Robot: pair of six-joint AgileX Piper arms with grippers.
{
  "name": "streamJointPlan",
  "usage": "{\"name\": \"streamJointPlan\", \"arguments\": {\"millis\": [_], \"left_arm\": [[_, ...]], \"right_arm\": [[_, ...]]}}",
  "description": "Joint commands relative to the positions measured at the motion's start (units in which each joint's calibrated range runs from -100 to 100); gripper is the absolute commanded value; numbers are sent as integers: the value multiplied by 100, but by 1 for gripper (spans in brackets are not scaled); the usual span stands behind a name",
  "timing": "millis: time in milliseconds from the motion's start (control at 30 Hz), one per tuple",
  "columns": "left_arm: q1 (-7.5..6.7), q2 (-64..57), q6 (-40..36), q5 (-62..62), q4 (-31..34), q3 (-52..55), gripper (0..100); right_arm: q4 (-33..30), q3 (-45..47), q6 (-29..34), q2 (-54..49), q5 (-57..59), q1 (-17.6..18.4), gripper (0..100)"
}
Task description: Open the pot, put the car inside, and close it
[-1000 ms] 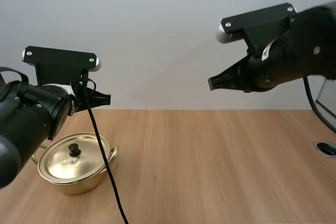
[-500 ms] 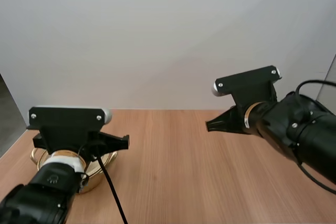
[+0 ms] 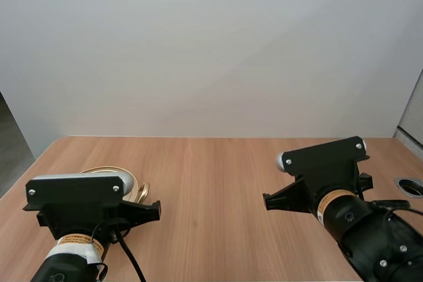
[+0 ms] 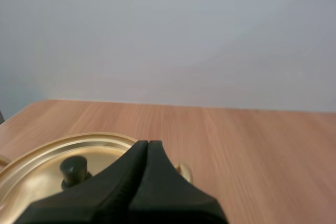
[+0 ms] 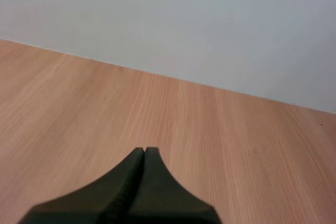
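The gold pot [image 3: 125, 179] stands at the table's left, mostly hidden behind my left arm in the high view. From the left wrist I see its shiny lid [image 4: 37, 169] with a black knob [image 4: 73, 170] on top, still seated on the pot. My left gripper [image 4: 147, 144] is shut, its fingers together as one dark wedge just over the lid's rim, to the right of the knob. My right gripper [image 5: 144, 151] is shut too, low over bare wood at the table's right. In the high view the left gripper [image 3: 156, 210] and right gripper [image 3: 266, 201] sit low near the front.
A round metal grommet [image 3: 411, 186] is set into the table at the far right edge. The wooden table [image 3: 211, 170] stretches bare between the two arms and back to the wall.
Both arms have dropped from high above the table to low near the front edge. The left arm now covers most of the pot in the high view.
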Motion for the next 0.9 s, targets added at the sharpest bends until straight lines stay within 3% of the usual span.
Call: {"name": "streamJointPlan", "arguments": {"millis": [0, 133, 333, 700, 867], "left_arm": [[-1, 0, 438, 381, -182, 7, 0], [-1, 0, 724, 365, -403, 7, 0], [-1, 0, 874, 427, -364, 7, 0], [14, 0, 1095, 424, -544, 7, 0], [14, 0, 1363, 393, -813, 7, 0]], "right_arm": [[-32, 471, -5, -15, -1393, -322, 0], [-5, 646, 73, -229, -2163, -563, 0], [411, 646, 153, -881, -1581, -565, 0], [1357, 646, 153, -2489, 868, -565, 0], [1592, 646, -147, -2533, 2043, -538, 0]]}}
